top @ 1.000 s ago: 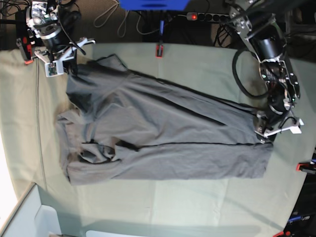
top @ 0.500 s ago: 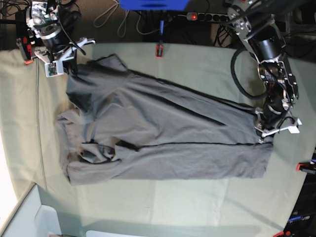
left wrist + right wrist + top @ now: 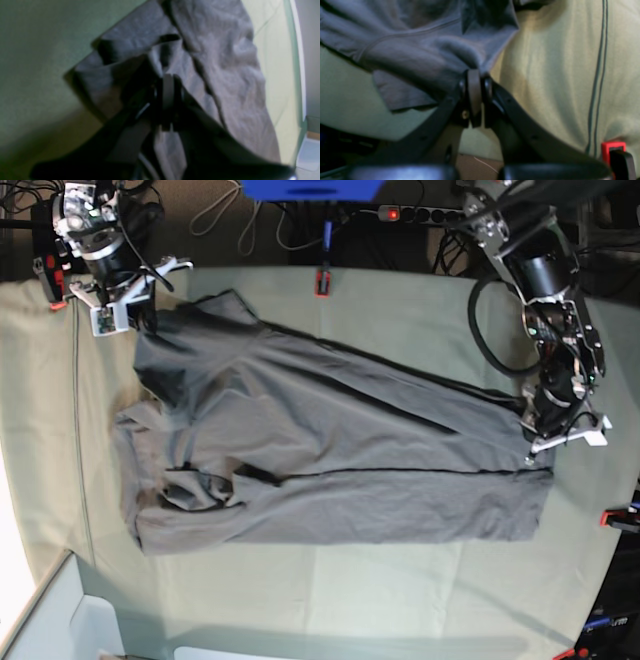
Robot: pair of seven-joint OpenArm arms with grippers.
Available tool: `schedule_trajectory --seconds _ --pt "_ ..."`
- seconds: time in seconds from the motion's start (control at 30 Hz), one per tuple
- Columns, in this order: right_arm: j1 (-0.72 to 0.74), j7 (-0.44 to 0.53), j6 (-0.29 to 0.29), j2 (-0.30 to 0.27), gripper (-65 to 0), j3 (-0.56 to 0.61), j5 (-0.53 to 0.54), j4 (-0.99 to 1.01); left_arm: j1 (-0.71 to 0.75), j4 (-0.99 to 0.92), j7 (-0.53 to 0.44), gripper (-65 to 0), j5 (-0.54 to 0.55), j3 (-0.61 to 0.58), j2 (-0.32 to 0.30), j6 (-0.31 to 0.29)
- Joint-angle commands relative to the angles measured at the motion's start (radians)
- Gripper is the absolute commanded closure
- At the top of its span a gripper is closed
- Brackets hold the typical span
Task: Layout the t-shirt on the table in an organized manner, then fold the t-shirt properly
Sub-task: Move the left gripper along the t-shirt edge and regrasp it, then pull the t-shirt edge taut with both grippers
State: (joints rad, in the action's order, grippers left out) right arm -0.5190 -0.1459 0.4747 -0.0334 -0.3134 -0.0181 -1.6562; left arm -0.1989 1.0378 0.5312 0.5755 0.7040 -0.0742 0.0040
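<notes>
The dark grey t-shirt (image 3: 330, 450) lies spread lengthwise on the pale green table (image 3: 400, 600), with wrinkles and folded-over cloth at its left end. My left gripper (image 3: 533, 442) is at the shirt's right hem. In the left wrist view the left gripper (image 3: 168, 85) is shut on a bunched fold of the shirt (image 3: 225, 62). My right gripper (image 3: 140, 315) is at the shirt's far left corner. In the right wrist view the right gripper (image 3: 474, 77) is shut on the shirt's edge (image 3: 420, 50), above the table cloth (image 3: 557, 62).
Red clips sit at the far edge (image 3: 323, 282), the right edge (image 3: 612, 518) and beside my right arm (image 3: 610, 147). A white bin (image 3: 60, 620) stands at the near left corner. A power strip and cables (image 3: 400, 215) lie beyond the far edge.
My left gripper has just closed on the hem. The shirt and the right arm look unchanged.
</notes>
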Motion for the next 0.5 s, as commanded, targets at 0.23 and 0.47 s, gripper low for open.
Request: schedule_trajectory --seconds 0.23,0.47 --pt "-0.005 0.027 0.000 -0.018 0.0 -0.008 0.013 -0.069 0.143 0.295 -0.004 -0.1 0.010 -0.001 -0.006 -0.009" --pt "-0.036 0.030 0.000 -0.018 0.0 -0.010 0.013 -0.103 0.286 0.399 -0.004 -0.1 0.010 -0.002 -0.011 -0.009"
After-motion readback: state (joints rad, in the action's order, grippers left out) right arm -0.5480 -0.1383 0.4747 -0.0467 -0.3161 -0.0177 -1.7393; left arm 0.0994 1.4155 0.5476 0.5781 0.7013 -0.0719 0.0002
